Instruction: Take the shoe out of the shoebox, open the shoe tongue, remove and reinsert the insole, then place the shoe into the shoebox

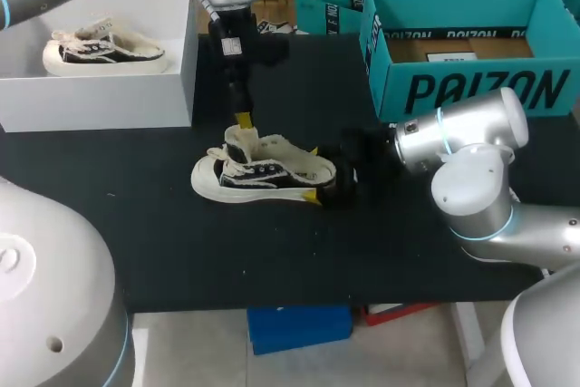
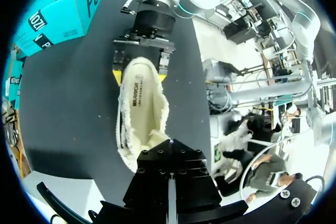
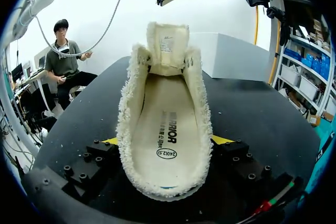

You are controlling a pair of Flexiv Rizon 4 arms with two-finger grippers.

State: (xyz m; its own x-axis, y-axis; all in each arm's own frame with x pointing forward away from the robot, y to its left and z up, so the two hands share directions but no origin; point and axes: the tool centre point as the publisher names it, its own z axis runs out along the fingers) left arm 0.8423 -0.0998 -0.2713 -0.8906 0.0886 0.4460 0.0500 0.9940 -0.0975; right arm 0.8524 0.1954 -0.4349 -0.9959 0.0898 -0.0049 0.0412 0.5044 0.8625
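Observation:
A cream low-top shoe (image 1: 263, 174) with a black side panel and fuzzy lining lies on the black table (image 1: 136, 224), toe to the left. Its tongue (image 3: 168, 45) stands upright, and the printed insole (image 3: 164, 135) lies inside. My right gripper (image 1: 314, 172) has its yellow fingertips (image 3: 111, 141) against both sides of the heel. My left gripper (image 1: 243, 120) hangs point-down, shut, just over the top of the tongue, and I cannot tell whether it touches. The left wrist view looks down into the shoe (image 2: 140, 108), its own fingertips hidden.
An open teal shoebox (image 1: 471, 88) stands at the back right of the table. A white box (image 1: 100, 97) at the back left holds a second, similar shoe (image 1: 104, 47). Bare table lies in front of the shoe.

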